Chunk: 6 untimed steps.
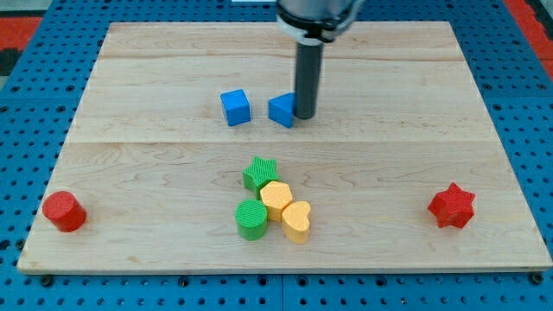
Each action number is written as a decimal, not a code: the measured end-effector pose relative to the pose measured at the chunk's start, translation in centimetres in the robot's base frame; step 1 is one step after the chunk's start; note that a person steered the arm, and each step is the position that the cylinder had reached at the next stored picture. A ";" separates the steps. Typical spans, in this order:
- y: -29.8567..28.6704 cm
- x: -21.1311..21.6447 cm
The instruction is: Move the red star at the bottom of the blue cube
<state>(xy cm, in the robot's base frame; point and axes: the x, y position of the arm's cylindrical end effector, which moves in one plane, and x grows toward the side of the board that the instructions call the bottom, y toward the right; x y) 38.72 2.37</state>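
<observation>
I can read no writing, brand or label anywhere on the pale wooden board (155, 78) or the blue pegboard (34, 86) under it. My arm is cut off at the view's top, so only its grey collar and the straight dark rod show. My tip (306, 116) rests on the board just to the view's right of a blue block (282, 111); that block's shape is hard to make out, since the rod hides its right edge, and I cannot tell whether tip and block touch. The rod has nothing to open or close and holds nothing.

The blue cube (235, 107) sits near that block, on its left. The red star (452, 206) lies well apart from both, near the board's lower right corner. A red cylinder (64, 212) stands near the lower left corner. At bottom centre a green star (260, 173), a yellow hexagon (276, 198), a green cylinder (251, 218) and a yellow heart (296, 220) are packed together, touching.
</observation>
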 end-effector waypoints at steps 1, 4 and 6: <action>1.6 -0.4; 27.3 14.7; 20.9 16.7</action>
<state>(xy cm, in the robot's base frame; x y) 55.47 23.32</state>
